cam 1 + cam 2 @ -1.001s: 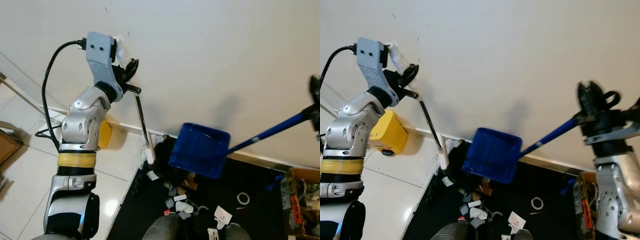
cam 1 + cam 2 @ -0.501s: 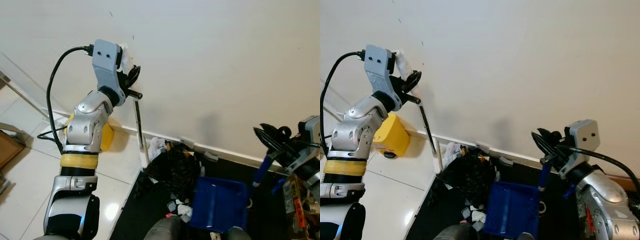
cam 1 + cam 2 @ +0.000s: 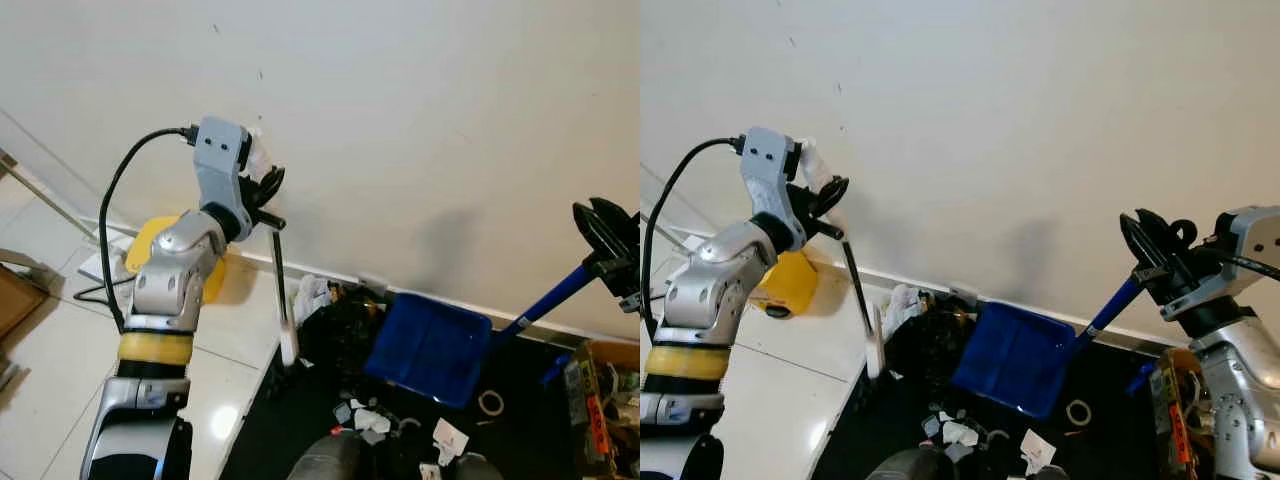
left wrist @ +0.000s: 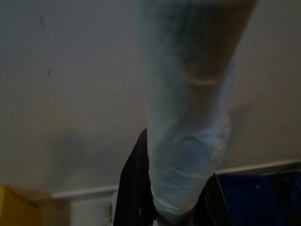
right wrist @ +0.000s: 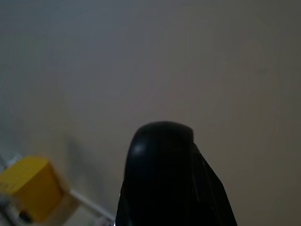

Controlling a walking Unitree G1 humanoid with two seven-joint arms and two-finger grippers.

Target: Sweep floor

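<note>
2 grippers grip: left gripper [image 3: 268, 196] the broom [image 3: 279, 272], right gripper [image 3: 1152, 250] the dustpan [image 3: 1015, 356].

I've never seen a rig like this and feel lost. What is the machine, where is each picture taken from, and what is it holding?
It is a humanoid robot sweeping. The two wide pictures come from its head, looking down; the two dim close-ups come from cameras on its wrists. Its left hand grips the top of a thin broom whose lower end is at the floor by the wall. Its right hand holds the blue handle of a blue dustpan, tilted above the dark floor. Paper scraps and a black bag lie below. A yellow object sits near the wall.
</note>
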